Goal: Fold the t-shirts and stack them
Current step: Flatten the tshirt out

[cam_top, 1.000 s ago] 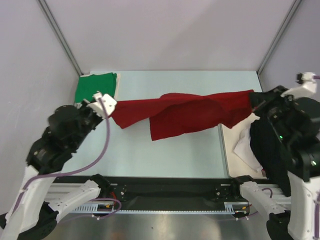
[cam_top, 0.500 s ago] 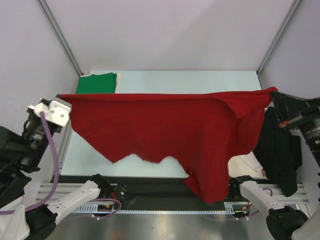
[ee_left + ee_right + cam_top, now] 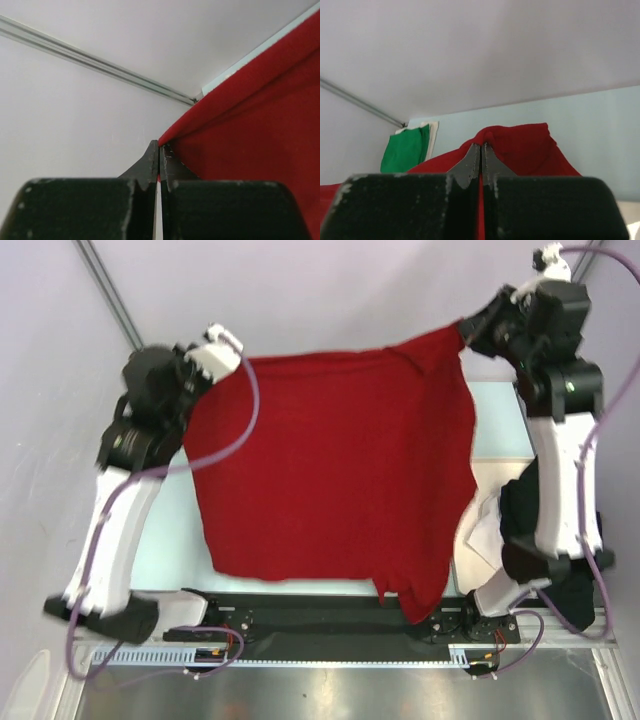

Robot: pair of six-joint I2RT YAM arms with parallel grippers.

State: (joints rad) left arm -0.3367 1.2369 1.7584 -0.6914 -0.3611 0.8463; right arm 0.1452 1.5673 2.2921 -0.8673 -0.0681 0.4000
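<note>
The red t-shirt (image 3: 330, 470) hangs spread out in the air, held by its two upper corners high above the table. My left gripper (image 3: 228, 353) is shut on its upper left corner; the cloth (image 3: 250, 130) shows pinched between the closed fingers in the left wrist view. My right gripper (image 3: 467, 333) is shut on the upper right corner, and the cloth (image 3: 520, 145) bunches at the fingertips. The green t-shirt (image 3: 405, 149) lies folded on a cream folded cloth at the back left of the table; in the top view the red shirt hides it.
A black garment (image 3: 530, 515) and white cloth (image 3: 482, 535) lie on a cream board at the table's right side. The light blue table (image 3: 165, 530) shows to the left of the hanging shirt. Grey walls enclose the back and sides.
Both arms have lifted high and swung toward the back wall, carrying the red shirt up with them. The shirt hangs fuller and now covers the green shirt in the top view.
</note>
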